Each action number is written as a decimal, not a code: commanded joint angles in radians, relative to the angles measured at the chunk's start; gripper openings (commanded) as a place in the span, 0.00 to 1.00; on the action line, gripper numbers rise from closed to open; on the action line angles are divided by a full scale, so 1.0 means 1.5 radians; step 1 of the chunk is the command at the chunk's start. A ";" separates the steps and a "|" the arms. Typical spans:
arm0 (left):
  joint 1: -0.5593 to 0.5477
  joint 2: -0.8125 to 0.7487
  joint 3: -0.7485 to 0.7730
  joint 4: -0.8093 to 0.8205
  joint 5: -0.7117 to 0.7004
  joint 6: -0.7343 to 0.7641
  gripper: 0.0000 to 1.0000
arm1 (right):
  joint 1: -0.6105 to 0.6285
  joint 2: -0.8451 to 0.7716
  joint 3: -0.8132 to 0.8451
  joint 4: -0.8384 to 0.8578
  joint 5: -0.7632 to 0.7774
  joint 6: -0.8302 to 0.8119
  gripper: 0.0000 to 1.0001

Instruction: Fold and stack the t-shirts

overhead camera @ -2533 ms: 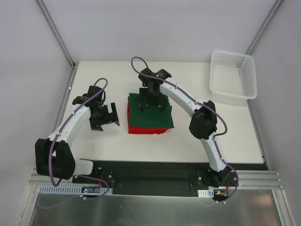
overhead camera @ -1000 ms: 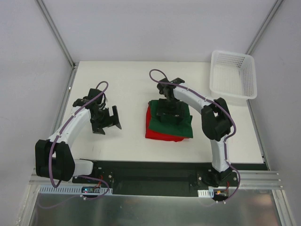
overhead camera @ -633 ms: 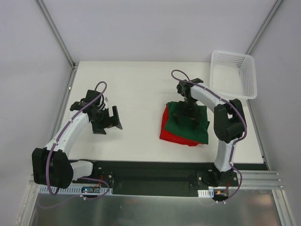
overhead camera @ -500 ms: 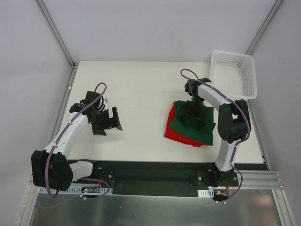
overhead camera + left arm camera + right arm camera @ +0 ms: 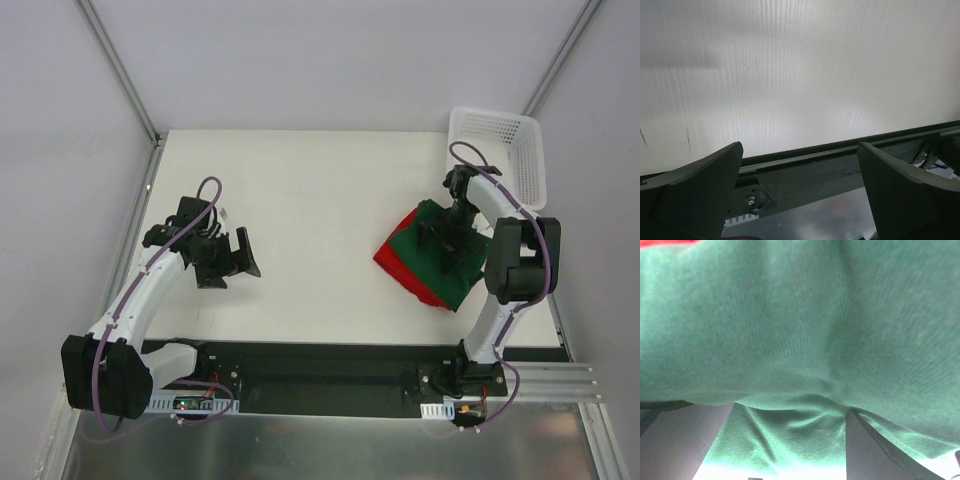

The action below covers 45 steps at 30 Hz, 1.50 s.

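Jaws of the right gripper [image 5: 453,233] are sunk into cloth, but they stand wide open and do not pinch anything. The gripper sits on top of the folded dark green cotton t-shirt [image 5: 418,232]. In the right wrist view that green t-shirt [image 5: 790,315] fills almost the whole picture, with a bunched fold hanging at the bottom centre. The green t-shirt lies on a folded red t-shirt [image 5: 400,265]. The red one shows only as a strip along the stack's near-left edge and as a sliver at the top left corner of the wrist view [image 5: 665,242]. The stack lies turned at an angle on the right side of the white table [image 5: 320,190], near the white plastic mesh basket [image 5: 495,113] at the far right corner.

The left gripper [image 5: 236,258] hovers over the left side of the table, well apart from the stack. In its wrist view the left gripper [image 5: 799,150] is spread wide with nothing between its fingers, only bare table and the black rail [image 5: 840,165] at the near edge.
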 commanded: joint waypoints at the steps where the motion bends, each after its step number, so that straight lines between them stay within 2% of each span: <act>1: -0.001 -0.004 0.030 -0.010 0.001 -0.024 0.99 | -0.031 -0.031 -0.015 0.018 0.043 0.091 0.96; 14: -0.001 -0.022 0.014 0.001 -0.019 -0.053 0.99 | -0.147 -0.146 -0.134 0.043 0.044 0.176 0.96; 32: -0.001 -0.027 -0.001 0.006 -0.020 -0.053 0.99 | -0.320 -0.249 -0.249 0.075 0.037 0.179 0.96; 45: -0.001 -0.024 -0.010 0.017 -0.015 -0.051 0.99 | -0.445 -0.317 -0.272 0.059 0.069 0.169 0.96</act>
